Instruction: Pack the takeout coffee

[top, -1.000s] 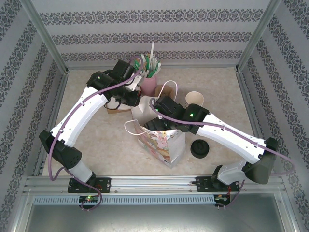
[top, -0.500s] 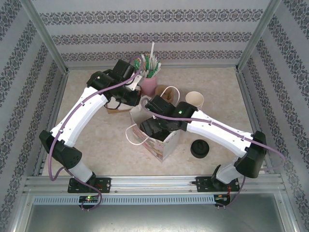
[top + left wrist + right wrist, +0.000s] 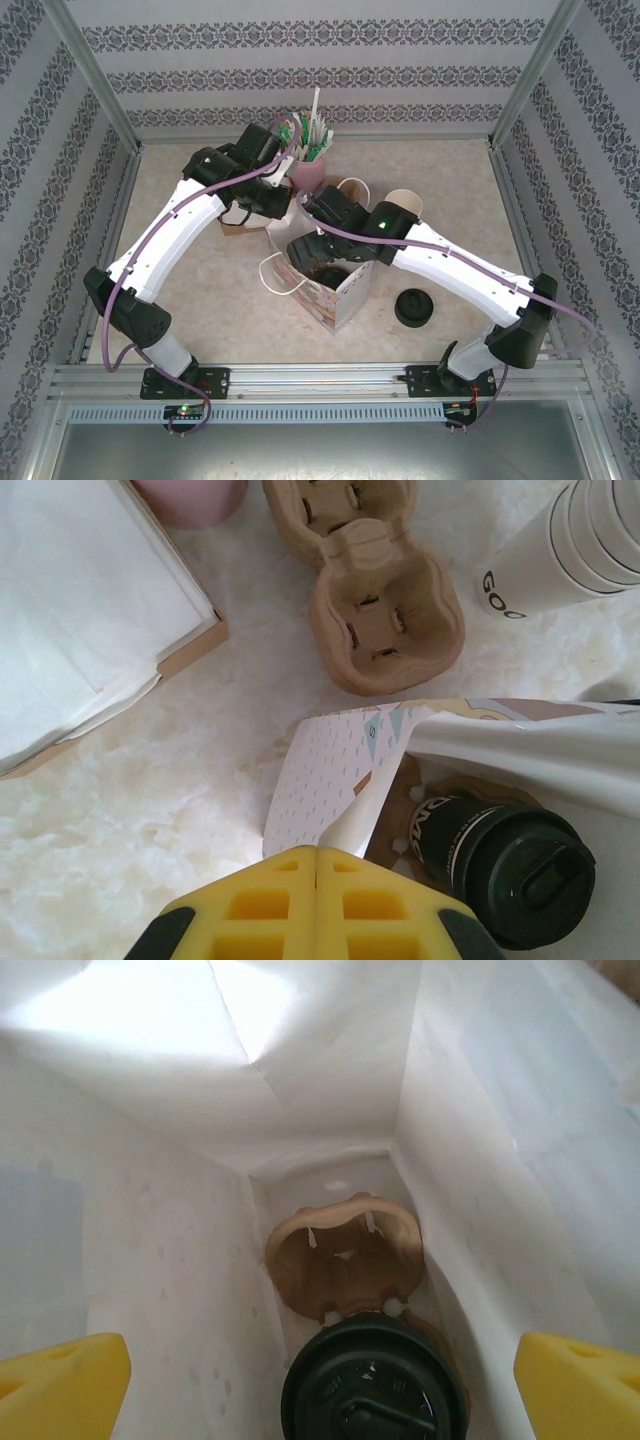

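The takeout coffee (image 3: pixel 375 1385), a cup with a round black lid, stands inside a white paper bag (image 3: pixel 160 1220) in a brown pulp carrier (image 3: pixel 345 1260). My right gripper (image 3: pixel 320 1385) hangs open above the lid, its yellow fingers (image 3: pixel 60 1385) spread wide and touching nothing. In the left wrist view the coffee (image 3: pixel 520 875) shows through the bag's mouth. My left gripper (image 3: pixel 317 850) is shut on the bag's rim (image 3: pixel 370 805). From above, the printed bag (image 3: pixel 340 295) stands mid-table, with the left gripper (image 3: pixel 284 215) at its far-left corner and the right gripper (image 3: pixel 325 250) over its mouth.
A second pulp carrier (image 3: pixel 385 610), a napkin box (image 3: pixel 80 610) and a stack of lidless cups (image 3: pixel 575 540) lie beyond the bag. A pink cup of straws (image 3: pixel 308 165) stands behind it. A pile of black lids (image 3: pixel 413 307) sits to the right.
The right arm has swung left and away from me, so the bag's open mouth with the dark cup now shows. The bag stands more upright. The left gripper has kept its hold.
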`<state>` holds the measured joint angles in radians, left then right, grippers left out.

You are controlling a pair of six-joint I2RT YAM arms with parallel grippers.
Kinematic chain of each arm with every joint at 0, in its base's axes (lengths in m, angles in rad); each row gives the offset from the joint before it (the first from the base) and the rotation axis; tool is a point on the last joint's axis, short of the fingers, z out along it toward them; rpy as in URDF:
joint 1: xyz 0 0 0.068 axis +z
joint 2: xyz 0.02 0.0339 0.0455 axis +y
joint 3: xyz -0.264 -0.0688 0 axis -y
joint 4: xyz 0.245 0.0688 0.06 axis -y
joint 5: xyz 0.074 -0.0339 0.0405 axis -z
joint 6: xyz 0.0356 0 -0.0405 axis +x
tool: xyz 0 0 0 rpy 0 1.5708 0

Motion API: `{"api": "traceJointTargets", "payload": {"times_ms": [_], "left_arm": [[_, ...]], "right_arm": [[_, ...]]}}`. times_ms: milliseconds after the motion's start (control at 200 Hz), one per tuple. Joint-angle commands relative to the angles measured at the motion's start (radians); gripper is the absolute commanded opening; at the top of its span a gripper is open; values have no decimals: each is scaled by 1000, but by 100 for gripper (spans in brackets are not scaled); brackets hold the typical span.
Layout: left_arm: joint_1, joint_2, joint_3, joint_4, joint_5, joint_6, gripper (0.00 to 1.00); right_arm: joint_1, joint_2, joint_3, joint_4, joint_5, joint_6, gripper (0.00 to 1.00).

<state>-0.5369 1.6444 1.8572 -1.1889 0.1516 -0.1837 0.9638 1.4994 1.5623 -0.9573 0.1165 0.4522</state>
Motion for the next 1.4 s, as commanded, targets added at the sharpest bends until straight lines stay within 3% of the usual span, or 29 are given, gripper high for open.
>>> {"api": "traceJointTargets", "payload": {"times_ms": [0, 225, 380, 714, 989, 1394], "left_arm": [[-11, 9, 16, 4, -36, 10, 6], [-12, 6, 18, 13, -54, 9, 7], [-11, 12, 31, 9, -52, 14, 9], [-10, 43, 84, -3, -34, 14, 26], [-11, 36, 92, 13, -18, 3, 37], [-10, 4, 114, 25, -24, -17, 52]], "right_arm": [[-11, -58, 29, -22, 18, 28, 98], [6, -115, 32, -26, 30, 49, 87], [15, -175, 27, 2, 68, 52, 86], [15, -303, -12, 57, 89, 26, 85], [15, -359, -45, 9, 87, 25, 63], [15, -412, -110, -9, 54, 30, 56]]}}
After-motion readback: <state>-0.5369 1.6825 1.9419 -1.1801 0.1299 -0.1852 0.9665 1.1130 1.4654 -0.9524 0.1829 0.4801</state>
